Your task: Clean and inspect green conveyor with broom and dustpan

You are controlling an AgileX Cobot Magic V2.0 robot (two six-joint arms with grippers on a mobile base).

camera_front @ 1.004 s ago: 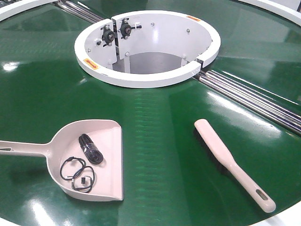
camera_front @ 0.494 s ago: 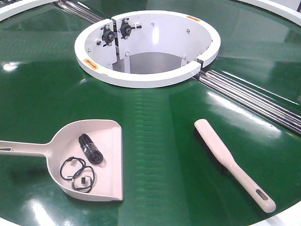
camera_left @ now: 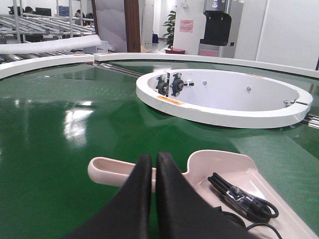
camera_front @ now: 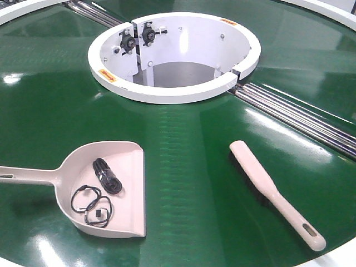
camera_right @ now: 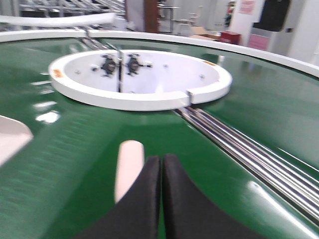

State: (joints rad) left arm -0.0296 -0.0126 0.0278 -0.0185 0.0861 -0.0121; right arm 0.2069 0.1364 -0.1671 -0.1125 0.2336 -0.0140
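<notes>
Resting apart on the green conveyor (camera_front: 183,183), the dustpan (camera_front: 125,167) holds black cables (camera_front: 97,197); the broom (camera_front: 272,192) lies rightward. Left gripper (camera_left: 152,162) and right gripper (camera_right: 162,162) are both closed, grasping nothing.

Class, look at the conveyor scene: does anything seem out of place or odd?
Yes: the dustpan on the green conveyor holds black cables and a bundled cord, not dust. The broom lies apart, untouched.
</notes>
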